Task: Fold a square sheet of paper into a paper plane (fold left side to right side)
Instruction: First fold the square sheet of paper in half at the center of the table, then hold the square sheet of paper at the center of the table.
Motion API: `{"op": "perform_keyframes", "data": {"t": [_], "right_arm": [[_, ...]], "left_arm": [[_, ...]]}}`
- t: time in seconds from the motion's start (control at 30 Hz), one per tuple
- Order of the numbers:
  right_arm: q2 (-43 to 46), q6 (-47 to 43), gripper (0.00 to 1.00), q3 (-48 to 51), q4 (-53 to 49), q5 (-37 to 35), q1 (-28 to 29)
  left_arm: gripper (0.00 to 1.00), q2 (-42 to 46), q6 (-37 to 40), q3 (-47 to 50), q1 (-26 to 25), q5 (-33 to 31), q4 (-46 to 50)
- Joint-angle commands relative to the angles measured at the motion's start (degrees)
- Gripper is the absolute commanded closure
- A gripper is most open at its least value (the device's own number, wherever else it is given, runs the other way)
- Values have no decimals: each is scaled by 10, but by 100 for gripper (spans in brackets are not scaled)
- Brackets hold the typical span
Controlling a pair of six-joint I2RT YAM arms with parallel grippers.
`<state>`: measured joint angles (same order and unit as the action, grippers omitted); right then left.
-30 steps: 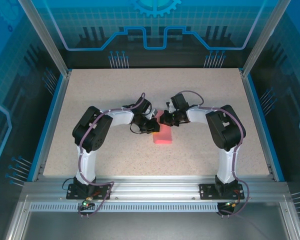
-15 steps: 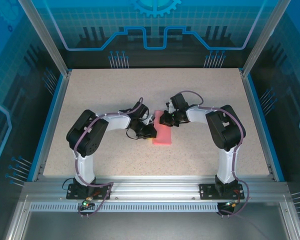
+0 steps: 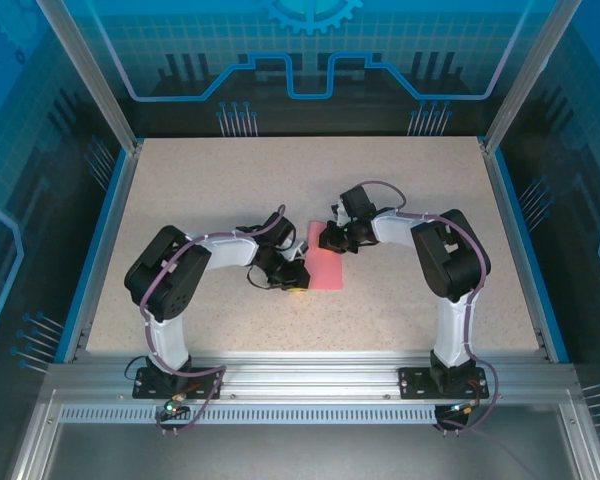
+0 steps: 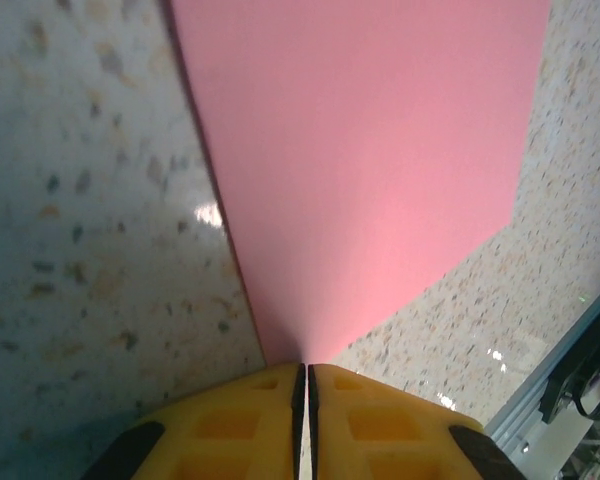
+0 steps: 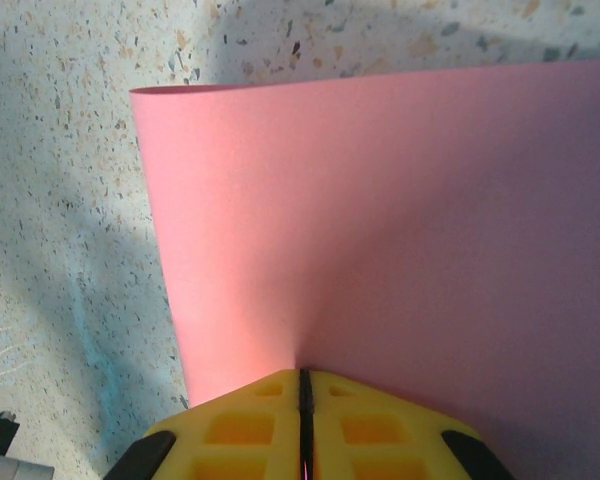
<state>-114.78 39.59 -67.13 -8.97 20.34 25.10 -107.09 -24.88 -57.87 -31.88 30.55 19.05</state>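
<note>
Square sheet of paper (image 3: 326,262), salmon-pink, is seen from above near the middle of the speckled tabletop (image 3: 200,190), as a narrow strip running from near to far between the two grippers.

On the left, the left arm (image 3: 168,280) is bent up from its base at the near edge and reaches rightward, low over the table. The left gripper (image 3: 297,284) is set at the near left corner of the pink strip. In the left wrist view its yellow fingertips (image 4: 240,415) are pressed together with only a hairline seam between them, and they rest on the paper's near corner. From the fingertips the sheet spreads away in a widening wedge, and a dark shadow is cast on the table along its left edge. Whether the sheet is doubled over there cannot be told from that view.

Further right, the right gripper (image 3: 328,241) is placed at the far end of the strip, on its right side. In the right wrist view its yellow fingertips (image 5: 380,430) are likewise closed tight, and the pink paper is gripped between them. The sheet is bowed away from the pinch, and its left edge is rounded over in a soft curl.

On the far right, the right arm (image 3: 450,260) is bent up from its own base and reaches leftward toward the centre. Purple cables (image 3: 162,325) are run along both arms. The two grippers are near each other, the left one nearer and the right one farther, with the paper between them.
</note>
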Motion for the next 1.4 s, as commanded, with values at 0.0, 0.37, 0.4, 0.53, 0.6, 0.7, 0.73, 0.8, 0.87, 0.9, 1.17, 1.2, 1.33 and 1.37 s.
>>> {"op": "perform_keyframes", "data": {"t": [0.0, 0.37, 0.4, 0.53, 0.6, 0.7, 0.73, 0.8, 0.87, 0.9, 1.17, 1.2, 1.33, 1.37], "right_arm": [[-32, -7, 90, 8, -56, -45, 1], [-29, -9, 90, 6, -53, -44, 5], [-29, -9, 90, 7, -53, -43, 5], [-26, -10, 90, 7, -52, -44, 7], [-26, -11, 90, 7, -50, -43, 8], [-25, -11, 90, 7, -49, -42, 9], [-24, -11, 90, 7, -47, -42, 10], [-22, -12, 90, 6, -45, -41, 11], [-21, -13, 90, 5, -43, -39, 11], [-20, -14, 90, 4, -41, -38, 12], [16, -35, 85, -16, -24, -33, 11], [26, -39, 83, -20, -24, -34, 11], [67, -53, 75, -23, -31, -48, 11], [76, -55, 74, -20, -37, -53, 11]], "left_arm": [[87, 27, 13, 9, -6, 15, 57], [86, -5, 1, -98, 45, 11, 42], [86, -18, -1, -110, 45, 8, 36], [86, -73, -7, -158, 46, -3, 30], [86, -94, -7, -178, 47, -4, 31], [86, -117, -8, -198, 47, -6, 33], [86, -122, -9, -201, 47, -7, 32], [86, -130, -11, -202, 47, -5, 32], [86, -135, -12, -198, 46, -5, 29], [86, -139, -12, -196, 45, -6, 29], [85, -145, -17, -173, 38, -24, 38], [85, -145, -19, -171, 36, -27, 39], [85, -146, -25, -161, 34, -32, 37], [85, -146, -27, -160, 34, -33, 36]]}}
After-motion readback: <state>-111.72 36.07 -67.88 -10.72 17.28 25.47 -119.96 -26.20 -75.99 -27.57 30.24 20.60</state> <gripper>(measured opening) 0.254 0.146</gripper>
